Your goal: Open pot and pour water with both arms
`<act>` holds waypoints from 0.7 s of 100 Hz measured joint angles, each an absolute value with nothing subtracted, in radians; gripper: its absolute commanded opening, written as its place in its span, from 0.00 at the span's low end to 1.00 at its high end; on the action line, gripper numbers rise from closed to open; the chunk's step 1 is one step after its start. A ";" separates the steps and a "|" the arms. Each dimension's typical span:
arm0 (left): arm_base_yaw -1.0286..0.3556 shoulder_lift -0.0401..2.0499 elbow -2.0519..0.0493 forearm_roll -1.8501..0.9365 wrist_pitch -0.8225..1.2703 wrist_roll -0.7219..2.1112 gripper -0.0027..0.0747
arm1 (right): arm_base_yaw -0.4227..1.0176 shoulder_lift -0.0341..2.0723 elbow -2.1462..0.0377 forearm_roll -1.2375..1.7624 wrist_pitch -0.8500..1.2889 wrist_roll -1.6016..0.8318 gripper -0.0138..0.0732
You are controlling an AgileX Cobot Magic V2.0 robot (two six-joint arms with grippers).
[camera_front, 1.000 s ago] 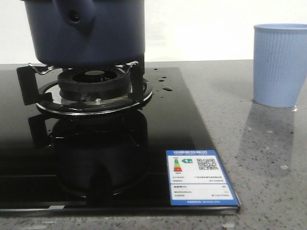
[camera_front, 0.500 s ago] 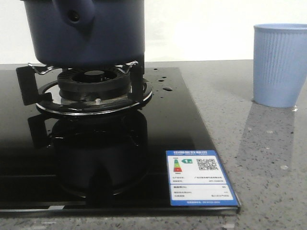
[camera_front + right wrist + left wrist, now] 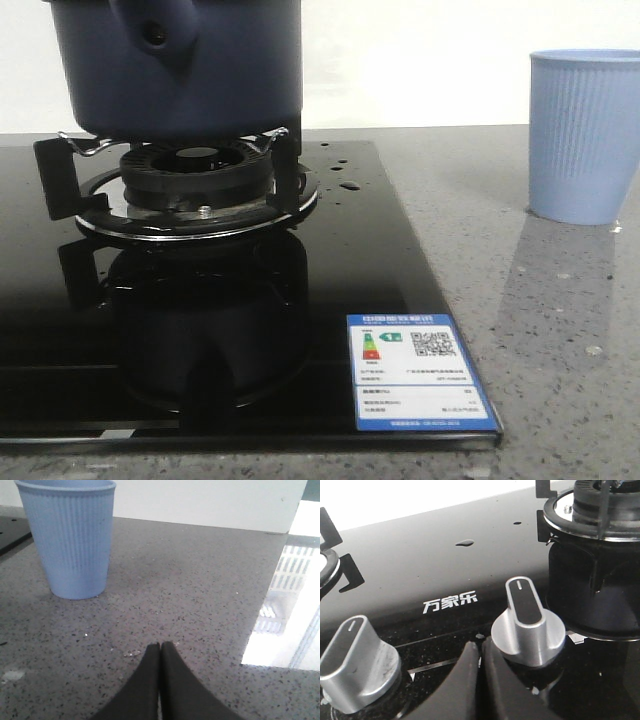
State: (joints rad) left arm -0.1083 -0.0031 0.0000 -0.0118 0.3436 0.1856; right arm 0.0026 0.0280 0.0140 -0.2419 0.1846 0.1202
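Both grippers were empty with fingers pressed together. Left gripper hung low over the black glass stove, its tips just beside a silver control knob, a second knob off to its other side. Beyond the near knob stood the burner, and on its supports sat the pot, dark navy, handle facing the front camera. Right gripper hovered over the speckled grey countertop, with the light blue ribbed cup standing upright ahead of it, apart from the fingers.

Navy pot upright atop burner
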 measured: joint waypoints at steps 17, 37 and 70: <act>-0.108 -0.003 0.000 -0.012 0.344 0.186 0.01 | 0.001 -0.008 0.014 -0.165 0.322 0.033 0.08; -0.108 -0.003 0.000 -0.012 0.344 0.186 0.01 | -0.003 -0.010 0.014 -0.157 0.324 0.015 0.08; -0.108 -0.003 0.000 -0.012 0.344 0.186 0.01 | -0.003 -0.010 0.014 -0.157 0.326 0.011 0.08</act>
